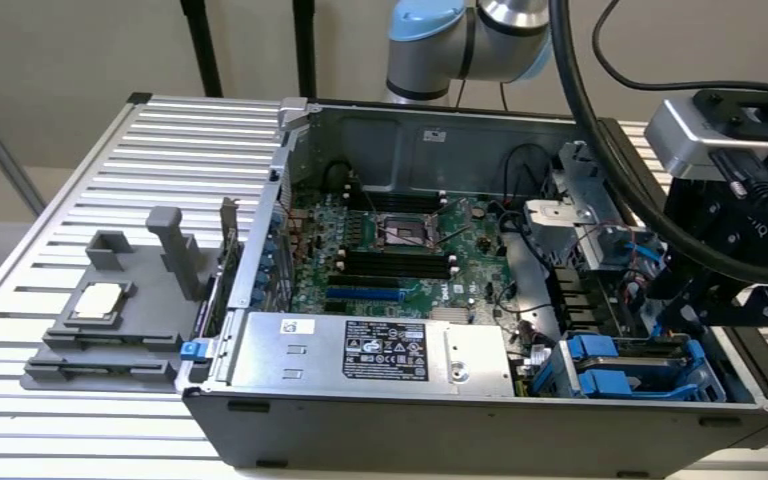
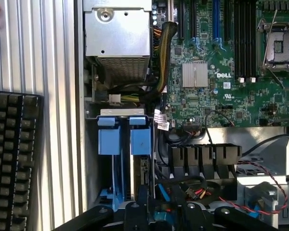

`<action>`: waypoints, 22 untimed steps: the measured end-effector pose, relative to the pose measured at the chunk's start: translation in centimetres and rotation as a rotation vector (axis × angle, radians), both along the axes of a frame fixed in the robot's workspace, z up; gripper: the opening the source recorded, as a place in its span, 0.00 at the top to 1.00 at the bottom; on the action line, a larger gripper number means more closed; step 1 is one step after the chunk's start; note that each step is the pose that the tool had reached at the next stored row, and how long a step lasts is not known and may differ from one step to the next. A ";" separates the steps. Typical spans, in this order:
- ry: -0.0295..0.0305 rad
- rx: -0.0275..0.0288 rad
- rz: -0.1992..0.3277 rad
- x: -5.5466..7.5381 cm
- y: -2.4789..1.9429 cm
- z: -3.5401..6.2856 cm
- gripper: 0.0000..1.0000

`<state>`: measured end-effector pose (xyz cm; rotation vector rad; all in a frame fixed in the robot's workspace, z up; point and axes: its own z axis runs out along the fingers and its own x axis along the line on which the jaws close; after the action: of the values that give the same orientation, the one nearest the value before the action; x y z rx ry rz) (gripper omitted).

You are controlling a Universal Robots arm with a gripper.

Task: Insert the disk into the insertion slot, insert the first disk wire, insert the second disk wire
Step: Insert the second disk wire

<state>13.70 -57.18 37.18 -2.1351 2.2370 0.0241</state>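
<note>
On the exterior view's left, a grey fixture (image 1: 111, 320) sits on the slatted table (image 1: 77, 200), beside the open case (image 1: 491, 410). The power supply (image 1: 371, 350) lies at its front. Right of that, the slot (image 1: 638, 365) holds the disk (image 2: 143, 171) between blue rails. The gripper (image 1: 684, 305) hangs just above it, partly open.

The arm comes down from above at the exterior view's right, its black wrist with a grey camera block bent downward, and the tool (image 1: 684, 310) hangs low, with dark fingers (image 2: 135, 214) pointing down, partly open.
</note>
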 end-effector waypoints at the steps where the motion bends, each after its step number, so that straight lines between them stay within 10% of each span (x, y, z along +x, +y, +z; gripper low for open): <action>1: 0.0015 -0.0027 0.000 0.0 0.00 0.00 0.67; 8: 0.0172 -0.0283 0.006 0.1 0.13 0.01 0.67; 22: 0.0204 -0.0292 0.018 0.9 0.95 0.02 0.76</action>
<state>14.64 -56.24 37.20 -2.1799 2.2426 0.0140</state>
